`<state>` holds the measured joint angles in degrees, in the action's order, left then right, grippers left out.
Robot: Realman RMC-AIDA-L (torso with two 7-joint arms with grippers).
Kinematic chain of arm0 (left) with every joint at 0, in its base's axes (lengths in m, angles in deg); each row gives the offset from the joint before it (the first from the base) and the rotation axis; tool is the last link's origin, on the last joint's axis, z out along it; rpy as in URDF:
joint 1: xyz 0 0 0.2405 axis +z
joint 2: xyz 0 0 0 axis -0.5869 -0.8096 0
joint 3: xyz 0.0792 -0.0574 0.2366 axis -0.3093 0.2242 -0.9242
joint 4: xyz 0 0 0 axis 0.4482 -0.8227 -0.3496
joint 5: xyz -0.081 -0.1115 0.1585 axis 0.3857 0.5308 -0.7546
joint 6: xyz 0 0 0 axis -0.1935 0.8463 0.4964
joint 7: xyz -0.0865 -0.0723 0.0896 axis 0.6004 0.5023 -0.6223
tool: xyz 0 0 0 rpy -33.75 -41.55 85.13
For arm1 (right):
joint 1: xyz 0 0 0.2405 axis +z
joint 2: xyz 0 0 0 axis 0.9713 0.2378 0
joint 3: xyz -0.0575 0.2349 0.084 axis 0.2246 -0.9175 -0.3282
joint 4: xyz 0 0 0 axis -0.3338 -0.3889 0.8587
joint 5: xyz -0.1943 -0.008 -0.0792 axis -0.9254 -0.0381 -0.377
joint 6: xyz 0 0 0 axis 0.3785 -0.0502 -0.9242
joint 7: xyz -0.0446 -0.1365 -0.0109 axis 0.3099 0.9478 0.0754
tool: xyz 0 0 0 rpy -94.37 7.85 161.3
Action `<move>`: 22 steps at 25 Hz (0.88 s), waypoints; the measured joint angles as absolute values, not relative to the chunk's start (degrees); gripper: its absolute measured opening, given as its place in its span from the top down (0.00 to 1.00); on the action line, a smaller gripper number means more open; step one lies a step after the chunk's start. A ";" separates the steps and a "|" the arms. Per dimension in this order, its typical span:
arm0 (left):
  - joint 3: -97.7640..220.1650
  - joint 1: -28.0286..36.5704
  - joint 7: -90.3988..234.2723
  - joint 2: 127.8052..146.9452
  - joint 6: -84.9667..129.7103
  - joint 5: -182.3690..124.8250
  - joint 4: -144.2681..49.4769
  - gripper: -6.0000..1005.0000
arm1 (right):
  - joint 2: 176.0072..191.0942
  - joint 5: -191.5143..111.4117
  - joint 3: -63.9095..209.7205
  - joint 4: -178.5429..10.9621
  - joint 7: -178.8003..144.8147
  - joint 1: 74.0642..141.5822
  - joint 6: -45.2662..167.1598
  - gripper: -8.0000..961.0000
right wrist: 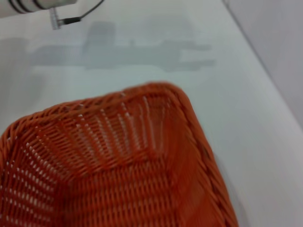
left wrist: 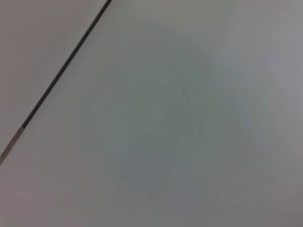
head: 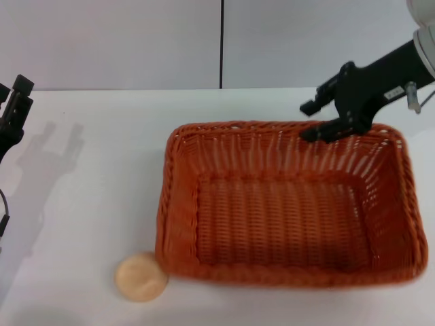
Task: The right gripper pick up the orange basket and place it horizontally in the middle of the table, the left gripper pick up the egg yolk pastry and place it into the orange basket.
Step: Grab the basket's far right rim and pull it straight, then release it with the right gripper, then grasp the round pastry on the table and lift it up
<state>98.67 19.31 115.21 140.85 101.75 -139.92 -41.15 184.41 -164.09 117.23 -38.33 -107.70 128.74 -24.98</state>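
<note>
The orange basket (head: pixel 285 210) lies lengthwise across the middle of the white table (head: pixel 88 204), empty. My right gripper (head: pixel 310 121) is at the basket's far rim, open, with one finger above and behind the rim and the other at the rim's inner side. The right wrist view shows a corner of the orange basket (right wrist: pixel 118 156) from close up. The egg yolk pastry (head: pixel 141 276) sits on the table just off the basket's near left corner. My left gripper (head: pixel 13 92) hangs at the table's far left, open and holding nothing.
The grey wall (head: pixel 136 41) with a dark vertical seam (head: pixel 221 41) stands behind the table. The left wrist view shows only wall and the seam (left wrist: pixel 61 71). Bare tabletop lies left of the basket.
</note>
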 joint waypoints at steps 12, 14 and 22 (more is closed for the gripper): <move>98.53 18.74 115.14 140.62 100.64 -139.92 -41.49 0.41 | 186.28 -144.05 113.74 -31.37 -99.42 118.51 -6.35 0.46; 98.08 18.72 115.18 140.42 101.52 -139.92 -42.06 0.41 | 187.16 -136.58 111.01 -31.17 -97.37 115.22 -3.72 0.46; 94.03 18.17 123.02 138.46 109.83 -139.93 -51.91 0.41 | 187.83 -107.35 96.87 -42.31 -92.11 102.64 -3.17 0.46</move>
